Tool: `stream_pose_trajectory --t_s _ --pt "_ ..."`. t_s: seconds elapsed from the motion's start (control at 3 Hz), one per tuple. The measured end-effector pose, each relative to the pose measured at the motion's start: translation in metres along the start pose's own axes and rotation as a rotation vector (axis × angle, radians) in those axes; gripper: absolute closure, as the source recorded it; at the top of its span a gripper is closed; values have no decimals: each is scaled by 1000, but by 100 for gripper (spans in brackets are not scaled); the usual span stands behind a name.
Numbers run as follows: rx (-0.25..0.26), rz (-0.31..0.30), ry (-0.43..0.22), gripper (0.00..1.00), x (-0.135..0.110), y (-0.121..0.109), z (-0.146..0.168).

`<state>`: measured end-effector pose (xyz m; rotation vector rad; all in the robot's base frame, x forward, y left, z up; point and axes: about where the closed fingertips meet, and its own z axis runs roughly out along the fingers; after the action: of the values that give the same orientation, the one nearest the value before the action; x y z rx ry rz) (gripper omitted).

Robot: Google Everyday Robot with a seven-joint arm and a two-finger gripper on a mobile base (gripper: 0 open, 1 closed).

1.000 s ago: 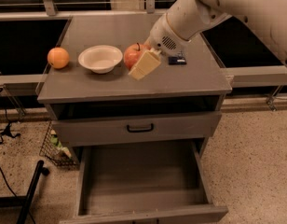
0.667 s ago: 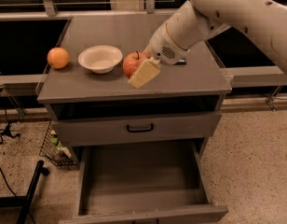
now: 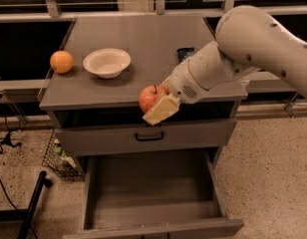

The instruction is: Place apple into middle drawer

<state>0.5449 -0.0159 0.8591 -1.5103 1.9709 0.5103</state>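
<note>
The red apple (image 3: pixel 149 96), with yellowish patches and a short dark stem, is held in my gripper (image 3: pixel 156 103), which is shut on it. One cream finger pad (image 3: pixel 161 110) lies across its lower right side. The apple hangs at the front edge of the cabinet top (image 3: pixel 143 34), above the closed drawer front (image 3: pixel 103 138) with its black bar handle. The middle drawer (image 3: pixel 151 195) is pulled open below, showing a bare grey floor and side walls. My white arm reaches in from the upper right.
An orange (image 3: pixel 61 61) sits at the left edge of the cabinet top and a white bowl (image 3: pixel 107 61) stands beside it. A small dark object (image 3: pixel 185 53) lies near my arm. A wire basket (image 3: pixel 59 158) and a black pole (image 3: pixel 34 203) stand on the floor at the left.
My gripper has carried the apple from beside the bowl on the cabinet top forward to the front edge, over the drawers.
</note>
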Motion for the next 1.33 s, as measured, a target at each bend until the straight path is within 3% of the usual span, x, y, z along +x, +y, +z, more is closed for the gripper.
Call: stream_pose_trajectory --t_s 0.33,0.67,1.0,1.33 --pt "10 22 -13 100 27 27 9" --pt "73 -16 -43 100 56 55 29" --pt "80 -20 -40 100 62 55 33" --pt "100 2 -58 100 94 54 60"
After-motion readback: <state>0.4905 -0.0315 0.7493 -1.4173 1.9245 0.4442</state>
